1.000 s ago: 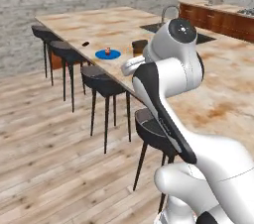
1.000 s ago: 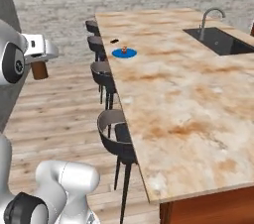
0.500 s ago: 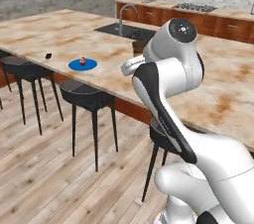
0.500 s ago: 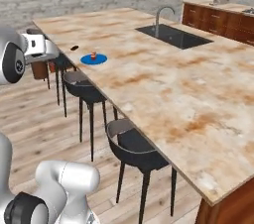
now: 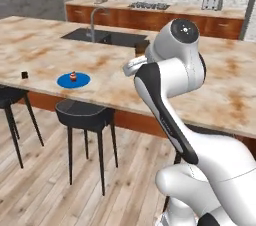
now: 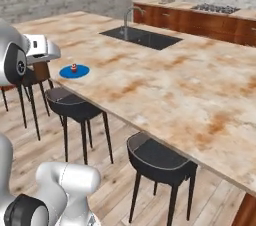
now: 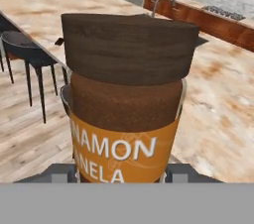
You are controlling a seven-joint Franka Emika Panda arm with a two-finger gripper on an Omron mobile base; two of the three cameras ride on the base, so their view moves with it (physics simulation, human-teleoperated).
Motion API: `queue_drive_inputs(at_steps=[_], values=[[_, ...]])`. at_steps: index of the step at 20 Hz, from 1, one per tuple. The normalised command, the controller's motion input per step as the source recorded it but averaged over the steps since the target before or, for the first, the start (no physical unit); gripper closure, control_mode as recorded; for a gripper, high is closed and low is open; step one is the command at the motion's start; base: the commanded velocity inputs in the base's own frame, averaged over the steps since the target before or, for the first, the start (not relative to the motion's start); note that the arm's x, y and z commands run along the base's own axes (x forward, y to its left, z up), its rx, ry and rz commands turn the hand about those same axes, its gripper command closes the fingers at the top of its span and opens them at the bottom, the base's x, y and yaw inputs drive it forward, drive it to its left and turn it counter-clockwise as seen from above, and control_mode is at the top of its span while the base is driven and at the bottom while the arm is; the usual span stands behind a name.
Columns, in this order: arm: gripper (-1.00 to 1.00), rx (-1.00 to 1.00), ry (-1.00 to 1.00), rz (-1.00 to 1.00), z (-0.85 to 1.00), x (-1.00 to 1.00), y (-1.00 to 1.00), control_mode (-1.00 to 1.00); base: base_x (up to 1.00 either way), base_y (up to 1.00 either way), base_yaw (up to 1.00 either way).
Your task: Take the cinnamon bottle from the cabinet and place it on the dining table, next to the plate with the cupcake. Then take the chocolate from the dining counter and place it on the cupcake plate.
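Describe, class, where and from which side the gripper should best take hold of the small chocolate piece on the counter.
Grip the chocolate across its narrow sides, coming straight down from above. It sits low on the counter, apart from the plate, with clear space around it; its finer shape is too small to judge.

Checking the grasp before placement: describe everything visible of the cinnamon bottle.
The cinnamon bottle stands upright in the hand view, close to the camera. It has a wide dark-brown cap with a wood-like grain, a clear body packed with reddish-brown powder, and an orange label whose white letters read "AMON" and "NELA", cut off at the sides. It is held in the tool, whose grey fingers clasp its lower sides. It hangs above the wooden floor beside the counter, touching nothing else.
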Motion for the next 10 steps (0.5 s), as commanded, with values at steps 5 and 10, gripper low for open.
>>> queue_drive_inputs(at_steps=[5, 10], values=[[1.00, 0.00, 0.00, 0.00, 0.00, 0.00, 0.00, 1.00, 0.13, 1.00, -0.47], [1.00, 0.00, 0.00, 0.00, 0.00, 0.00, 0.00, 1.00, 0.02, 1.00, -0.45]])
